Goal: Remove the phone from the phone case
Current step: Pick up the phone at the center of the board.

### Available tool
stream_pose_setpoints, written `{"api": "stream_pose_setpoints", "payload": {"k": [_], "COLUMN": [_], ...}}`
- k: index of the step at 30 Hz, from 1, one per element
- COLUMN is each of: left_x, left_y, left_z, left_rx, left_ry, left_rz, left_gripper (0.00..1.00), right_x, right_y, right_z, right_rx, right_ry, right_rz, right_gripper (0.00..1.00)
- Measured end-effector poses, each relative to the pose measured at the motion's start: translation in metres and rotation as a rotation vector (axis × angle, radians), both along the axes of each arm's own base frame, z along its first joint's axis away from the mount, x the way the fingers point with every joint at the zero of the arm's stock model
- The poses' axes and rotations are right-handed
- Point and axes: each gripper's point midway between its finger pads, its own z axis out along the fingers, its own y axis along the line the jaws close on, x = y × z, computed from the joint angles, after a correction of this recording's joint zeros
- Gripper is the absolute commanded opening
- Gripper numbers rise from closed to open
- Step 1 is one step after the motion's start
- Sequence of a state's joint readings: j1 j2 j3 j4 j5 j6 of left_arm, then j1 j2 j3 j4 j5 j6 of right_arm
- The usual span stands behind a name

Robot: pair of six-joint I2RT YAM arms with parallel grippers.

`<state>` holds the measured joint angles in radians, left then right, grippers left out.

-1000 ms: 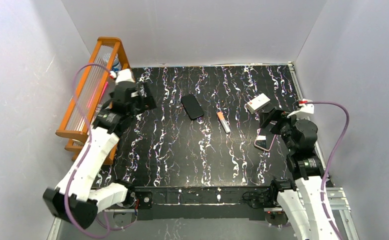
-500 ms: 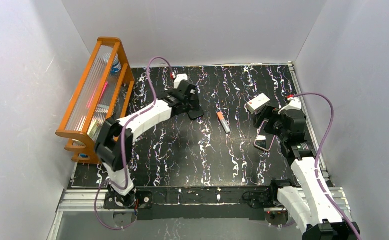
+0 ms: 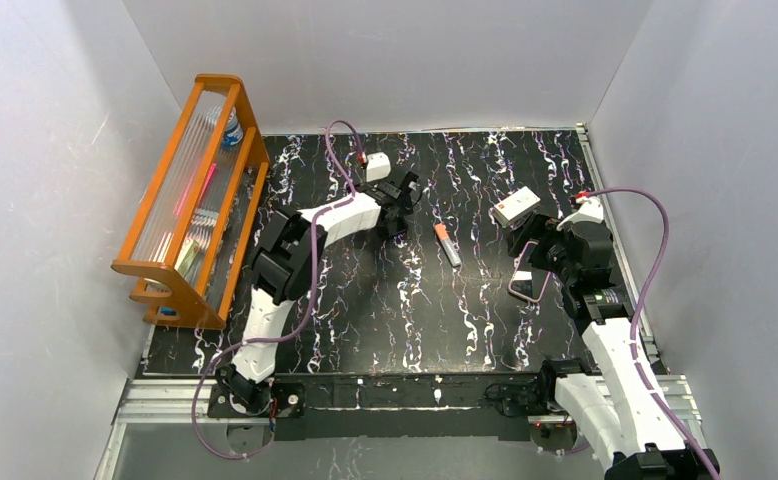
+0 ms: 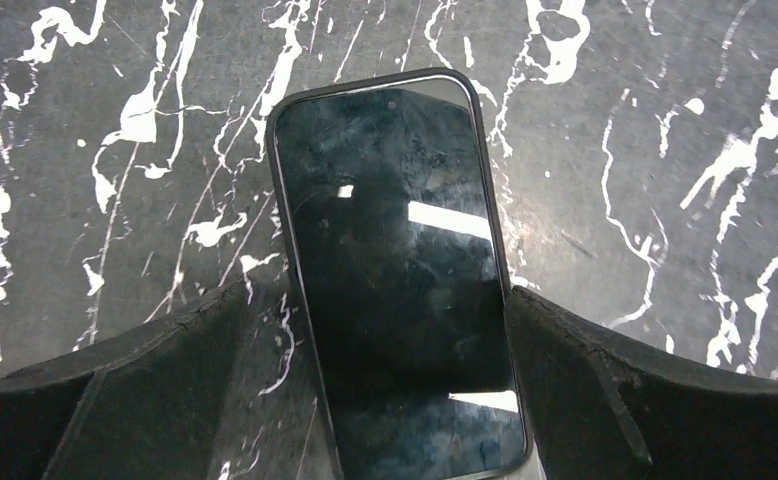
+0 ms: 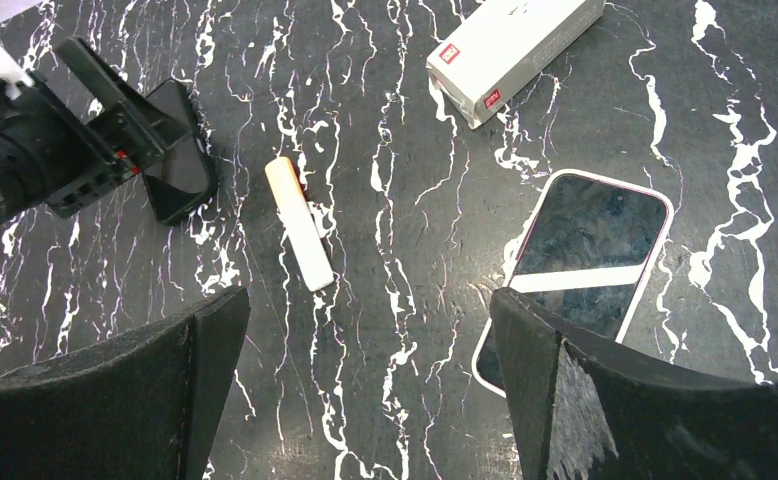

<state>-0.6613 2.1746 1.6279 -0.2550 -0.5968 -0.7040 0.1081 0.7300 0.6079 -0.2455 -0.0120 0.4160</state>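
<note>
Overhead, a black tabletop (image 3: pixel 365 330) veined with white fills the view, with an orange wooden rack (image 3: pixel 190 200) along its left edge, seen only from this camera. The left arm reaches to the far middle, and its left tool (image 4: pixel 373 310) hangs with jaws spread wide on either side of the phone (image 4: pixel 395 270). The phone lies flat, screen up, and nothing is gripped. The right tool (image 5: pixel 365 300) is also spread wide and empty, hovering near the right edge. A white box (image 5: pixel 513 45) lies beyond it, and a second phone (image 5: pixel 580 265) with a pale pink rim lies just under its right finger. An orange and white tube (image 5: pixel 300 225) lies between the two phones. From above, the left tool hides nearly all of the dark phone. The left wrist view alone shows its glossy screen, the thin black case (image 4: pixel 292 250) framing it, and the fingers flanking its near half, the right one close against the rim. The right wrist view shows that same phone from across the tabletop, part covered by the left tool. The step in hand looks like securing the cased phone. It would probably go best by lowering squarely and closing on the long edges of the case, not the glass. That would leave a corner free for the right tool to peel.
</note>
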Motion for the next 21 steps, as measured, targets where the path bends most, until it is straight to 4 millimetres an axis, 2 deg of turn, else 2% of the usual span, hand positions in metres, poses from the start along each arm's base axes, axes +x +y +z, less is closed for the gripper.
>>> {"api": "stream_pose_setpoints", "payload": {"k": [1, 3, 8, 14, 21], "left_x": [0.003, 0.006, 0.017, 0.015, 0.014], "left_y": [0.0, -0.002, -0.009, -0.006, -0.003], "left_z": [-0.008, -0.011, -0.008, -0.02, -0.023], "left_rx": [0.005, -0.001, -0.013, 0.005, 0.007], "left_ry": [0.002, 0.001, -0.03, -0.015, -0.024], "left_rz": [0.017, 0.029, 0.045, 0.053, 0.06], "left_gripper": [0.98, 0.98, 0.98, 0.97, 0.82], "right_x": [0.0, 0.0, 0.0, 0.0, -0.001], "right_y": [0.0, 0.0, 0.001, 0.002, 0.008], "right_z": [0.0, 0.0, -0.001, -0.003, -0.005], "right_rx": [0.0, 0.0, 0.0, 0.004, 0.009], "right_ry": [0.0, 0.001, 0.005, 0.012, 0.022], "right_rz": [0.0, 0.001, 0.003, 0.013, 0.051], "right_gripper": [0.99, 0.99, 0.99, 0.99, 0.99]}}
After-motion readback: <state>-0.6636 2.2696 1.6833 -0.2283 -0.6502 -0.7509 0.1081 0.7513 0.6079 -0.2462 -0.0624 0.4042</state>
